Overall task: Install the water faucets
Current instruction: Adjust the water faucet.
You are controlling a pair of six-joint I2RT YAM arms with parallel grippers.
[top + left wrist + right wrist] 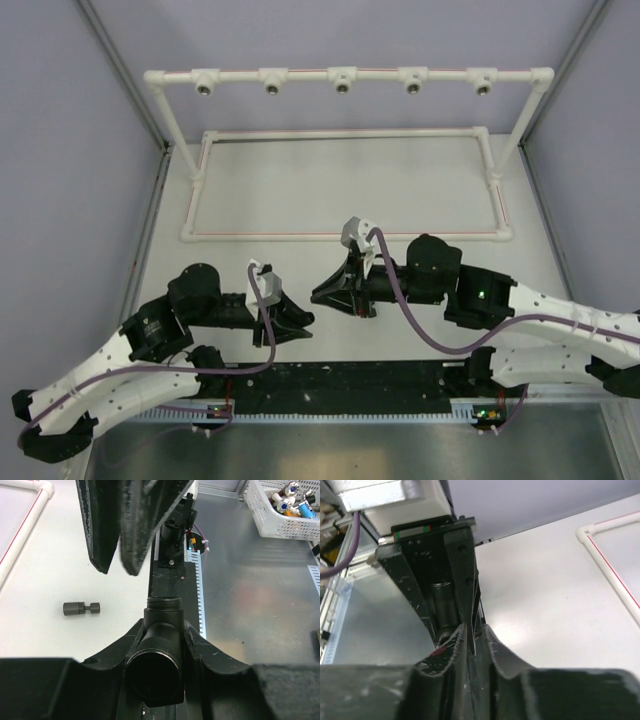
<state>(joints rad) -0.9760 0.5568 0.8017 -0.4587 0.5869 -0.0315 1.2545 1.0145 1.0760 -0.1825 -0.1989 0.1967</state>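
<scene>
L gripper (163,630) clamped on black faucet body (156,672), near side of white pipe frame (44,490). Stubby faucet piece (81,608) lies on surface (60,650), outside frame. R gripper (117,569): nearly shut.

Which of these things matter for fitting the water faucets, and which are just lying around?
For the job:
- black threaded plastic faucet piece, gripped in the left claw
- small dark stubby faucet piece, lying on the white table
- white pipe frame with metal-ringed sockets, probably where they go

Also for the job:
- white plastic basket of small colourful parts, off to the side
</scene>
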